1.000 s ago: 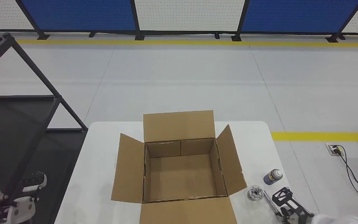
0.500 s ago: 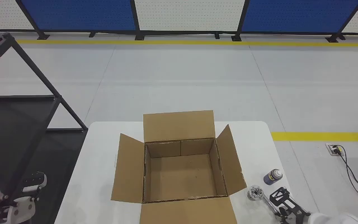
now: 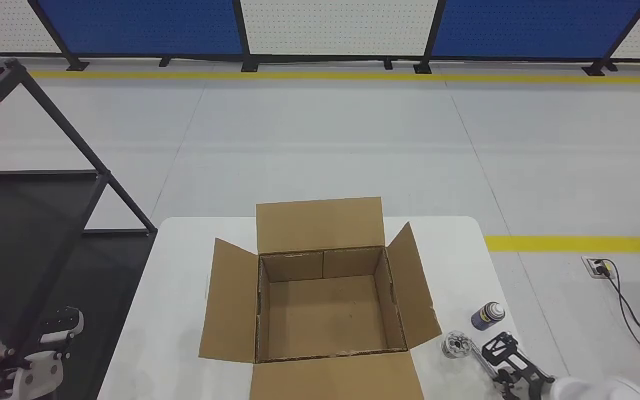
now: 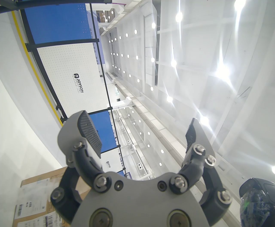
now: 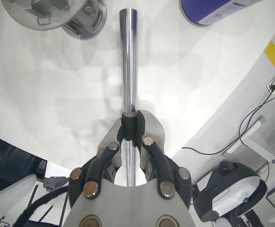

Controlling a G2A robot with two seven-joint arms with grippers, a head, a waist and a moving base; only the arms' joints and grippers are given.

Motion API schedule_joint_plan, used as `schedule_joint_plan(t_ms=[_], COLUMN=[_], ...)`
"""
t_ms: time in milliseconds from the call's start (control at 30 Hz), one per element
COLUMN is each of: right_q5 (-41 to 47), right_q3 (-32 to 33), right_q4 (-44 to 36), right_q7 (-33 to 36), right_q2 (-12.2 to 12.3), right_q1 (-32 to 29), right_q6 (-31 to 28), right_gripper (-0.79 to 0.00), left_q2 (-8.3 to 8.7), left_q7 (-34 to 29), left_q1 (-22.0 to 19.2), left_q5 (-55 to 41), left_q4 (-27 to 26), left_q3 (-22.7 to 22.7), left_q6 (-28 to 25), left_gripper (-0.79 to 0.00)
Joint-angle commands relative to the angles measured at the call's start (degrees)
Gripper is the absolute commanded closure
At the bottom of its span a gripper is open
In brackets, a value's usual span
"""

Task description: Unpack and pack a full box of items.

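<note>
An open cardboard box (image 3: 322, 310) stands in the middle of the white table (image 3: 175, 300), its flaps spread and its inside bare. At the table's front right corner my right gripper (image 3: 502, 353) (image 5: 130, 125) is shut on a shiny metal rod (image 5: 128, 64) that lies just above the tabletop. The rod's free end points between a round grey metal part (image 3: 457, 346) (image 5: 62, 17) and a blue can (image 3: 487, 316) (image 5: 212, 10). My left gripper (image 4: 141, 131) is open, tilted up toward the ceiling, with nothing between its fingers; a corner of a labelled cardboard box (image 4: 38, 200) lies below it.
A black metal rack (image 3: 50, 230) stands left of the table. Blue and white partition panels (image 3: 340, 25) line the far side of the grey floor. A power socket with cable (image 3: 600, 267) lies on the floor at the right.
My right gripper with the rod has drawn slightly toward the metal part. The box, can and metal part have stayed put.
</note>
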Motion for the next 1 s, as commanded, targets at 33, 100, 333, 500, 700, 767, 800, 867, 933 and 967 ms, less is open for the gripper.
schedule_joint_plan(t_ms=[33, 100, 333, 500, 700, 767, 800, 867, 933, 967], right_q5=[2.2, 4.0, 13.0, 23.2, 31.3, 33.6, 34.0, 34.3, 34.3, 34.3], right_q3=[2.6, 5.3, 18.2, 27.6, 34.7, 36.6, 37.0, 37.6, 37.6, 37.6], right_q4=[-0.4, -0.9, -5.9, -10.1, -17.2, -20.3, -21.4, -22.9, -22.9, -22.9], right_q7=[-1.0, -1.9, -6.8, -11.3, -12.7, -12.1, -11.6, -10.8, -10.8, -10.8], right_q2=[0.3, 0.5, 1.1, 1.1, 1.2, 1.3, 1.4, 1.5, 1.5, 1.5], right_q1=[-1.0, -2.2, -9.8, -16.4, -20.9, -21.8, -22.2, -22.6, -22.6, -22.6], right_q6=[-0.9, -1.8, -7.1, -14.1, -19.2, -20.1, -20.2, -20.4, -20.4, -20.4], right_gripper=[0.000, 0.000, 0.000, 0.000, 0.000, 0.000, 0.000, 0.000, 0.000, 0.000], left_q2=[0.00, 0.00, 0.00, 0.00, 0.00, 0.00, 0.00, 0.00, 0.00, 0.00], left_q7=[0.0, 0.0, 0.0, 0.0, 0.0, 0.0, 0.0, 0.0, 0.0, 0.0], left_q1=[0.0, 0.0, 0.0, 0.0, 0.0, 0.0, 0.0, 0.0, 0.0, 0.0], left_q5=[0.0, 0.0, 0.0, 0.0, 0.0, 0.0, 0.0, 0.0, 0.0, 0.0], left_q4=[0.0, 0.0, 0.0, 0.0, 0.0, 0.0, 0.0, 0.0, 0.0, 0.0], left_q3=[0.0, 0.0, 0.0, 0.0, 0.0, 0.0, 0.0, 0.0, 0.0, 0.0], left_q6=[0.0, 0.0, 0.0, 0.0, 0.0, 0.0, 0.0, 0.0, 0.0, 0.0], left_gripper=[-0.785, -0.785, -0.785, -0.785, -0.785, -0.785, -0.785, -0.785, -0.785, -0.785])
